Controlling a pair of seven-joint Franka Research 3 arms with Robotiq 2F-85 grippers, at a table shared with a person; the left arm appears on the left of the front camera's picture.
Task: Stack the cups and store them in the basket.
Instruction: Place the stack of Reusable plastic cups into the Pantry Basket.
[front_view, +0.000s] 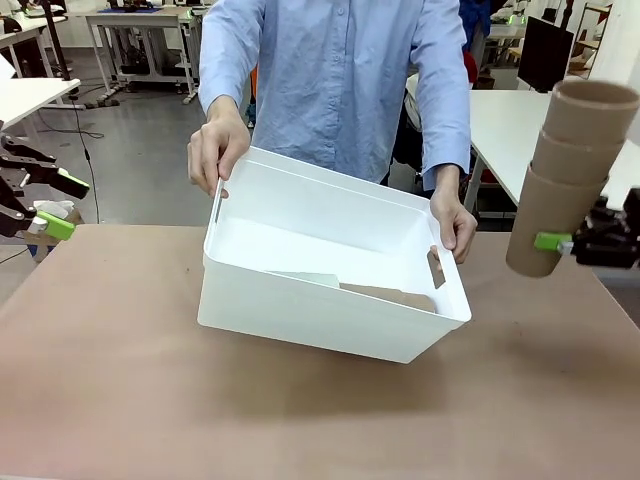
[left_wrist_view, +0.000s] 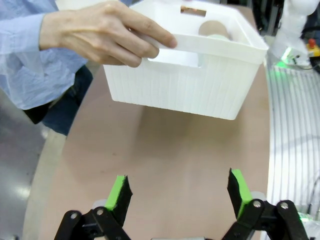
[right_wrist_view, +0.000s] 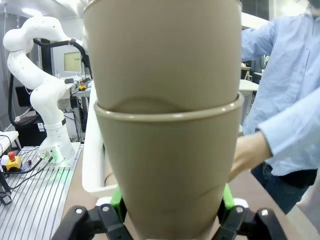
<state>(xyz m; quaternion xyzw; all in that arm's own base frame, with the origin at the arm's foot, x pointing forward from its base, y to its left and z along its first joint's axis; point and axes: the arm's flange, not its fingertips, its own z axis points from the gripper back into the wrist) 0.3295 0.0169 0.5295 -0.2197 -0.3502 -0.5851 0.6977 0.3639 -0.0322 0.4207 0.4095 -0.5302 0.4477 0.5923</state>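
A person's two hands (front_view: 215, 150) hold the white basket (front_view: 320, 320) by its slot handles, tipped with its open side toward me above the table's middle. Inside it lie a pale mint cup (front_view: 305, 279) and a tan cup (front_view: 392, 295). At the right edge my right gripper (front_view: 548, 243) is shut on the lowest cup of a tilted stack of three tan cups (front_view: 572, 170). That stack (right_wrist_view: 165, 125) rises close between the right gripper (right_wrist_view: 170, 200) pads. My left gripper (front_view: 62, 205) hangs open at the far left. In the left wrist view, the left gripper (left_wrist_view: 179, 192) faces the basket (left_wrist_view: 200, 85), well short of it.
The brown table (front_view: 150, 400) has free room in front of and beside the basket. The person stands at the far edge. White tables and office gear stand behind. The left arm's white links (right_wrist_view: 35, 75) stand off to the side in the right wrist view.
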